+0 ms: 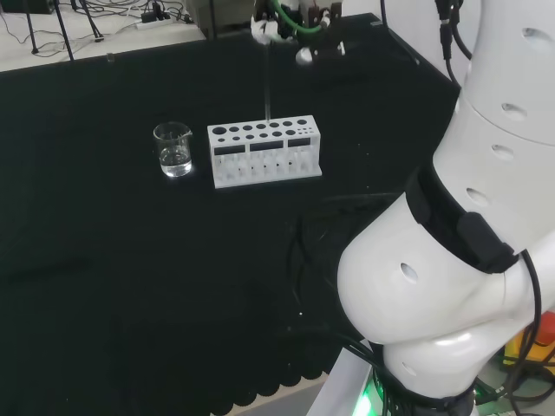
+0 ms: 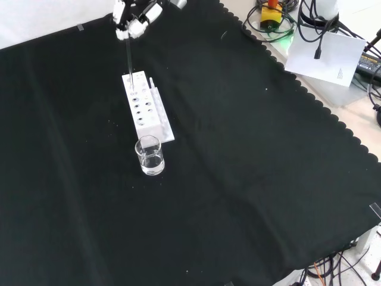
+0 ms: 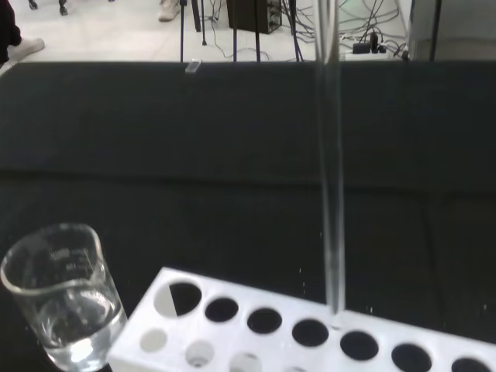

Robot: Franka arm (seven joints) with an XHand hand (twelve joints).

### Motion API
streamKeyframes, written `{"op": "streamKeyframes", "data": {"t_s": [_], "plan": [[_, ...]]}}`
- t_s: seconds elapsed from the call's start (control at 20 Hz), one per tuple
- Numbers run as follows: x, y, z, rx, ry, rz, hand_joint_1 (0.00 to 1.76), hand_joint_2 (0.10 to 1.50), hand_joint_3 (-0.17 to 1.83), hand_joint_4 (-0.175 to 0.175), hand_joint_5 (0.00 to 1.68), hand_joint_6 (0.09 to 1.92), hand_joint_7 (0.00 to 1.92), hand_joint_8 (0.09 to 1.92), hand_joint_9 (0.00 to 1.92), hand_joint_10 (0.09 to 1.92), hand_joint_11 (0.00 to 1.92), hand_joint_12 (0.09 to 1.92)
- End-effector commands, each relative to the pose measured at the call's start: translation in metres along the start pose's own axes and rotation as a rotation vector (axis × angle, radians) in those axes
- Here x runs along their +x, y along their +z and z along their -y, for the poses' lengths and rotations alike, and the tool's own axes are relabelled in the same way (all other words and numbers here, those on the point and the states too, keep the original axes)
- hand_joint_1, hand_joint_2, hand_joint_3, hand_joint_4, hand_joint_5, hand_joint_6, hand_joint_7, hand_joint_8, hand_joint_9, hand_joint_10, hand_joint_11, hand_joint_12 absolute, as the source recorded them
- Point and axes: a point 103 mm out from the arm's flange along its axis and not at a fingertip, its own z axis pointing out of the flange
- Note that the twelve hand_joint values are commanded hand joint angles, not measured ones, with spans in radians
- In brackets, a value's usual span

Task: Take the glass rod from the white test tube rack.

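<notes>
Your hand (image 2: 134,16) pinches the top of the glass rod (image 1: 267,87). The rod hangs upright, its lower tip at the rim of a hole in the white test tube rack (image 1: 264,152), beside the beaker (image 1: 173,149). Lift looks nearly complete; clearing the rack remains.

Glass rod upright at white test tube rack.
Glass rod (image 1: 266,82) clear, thin, vertical, lower tip at the rack's top face by a back-row hole in the wrist view; whether it is in the hole is unclear. White test tube rack (image 1: 264,152) long, 2 rows of round holes on top, flat on the black cloth, lengthwise across the head view.
</notes>
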Motion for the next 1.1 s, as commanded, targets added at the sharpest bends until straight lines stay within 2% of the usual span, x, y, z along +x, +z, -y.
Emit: {"op": "streamKeyframes", "data": {"t_s": [0.05, 0.4, 0.7, 1.1], "plan": [[0.006, -0.062, 0.009, -0.041, -0.002, 0.008, 1.29, 1.16, -0.17, -0.175, 1.14, 0.46, 1.07, 1.21, 1.57, 0.85, 1.61, 0.6], [0.022, -0.091, 0.008, -0.072, -0.024, 0.02, 1.3, 1.15, -0.17, -0.175, 1.15, 0.45, 1.07, 1.2, 1.58, 0.84, 1.61, 0.6], [0.032, -0.094, 0.008, -0.08, -0.038, 0.016, 1.3, 1.15, -0.17, -0.175, 1.15, 0.44, 1.07, 1.2, 1.58, 0.84, 1.61, 0.6], [0.033, -0.097, 0.011, -0.074, -0.05, 0.023, 1.3, 1.15, -0.17, -0.175, 1.15, 0.44, 1.07, 1.2, 1.59, 0.83, 1.62, 0.59]]}}
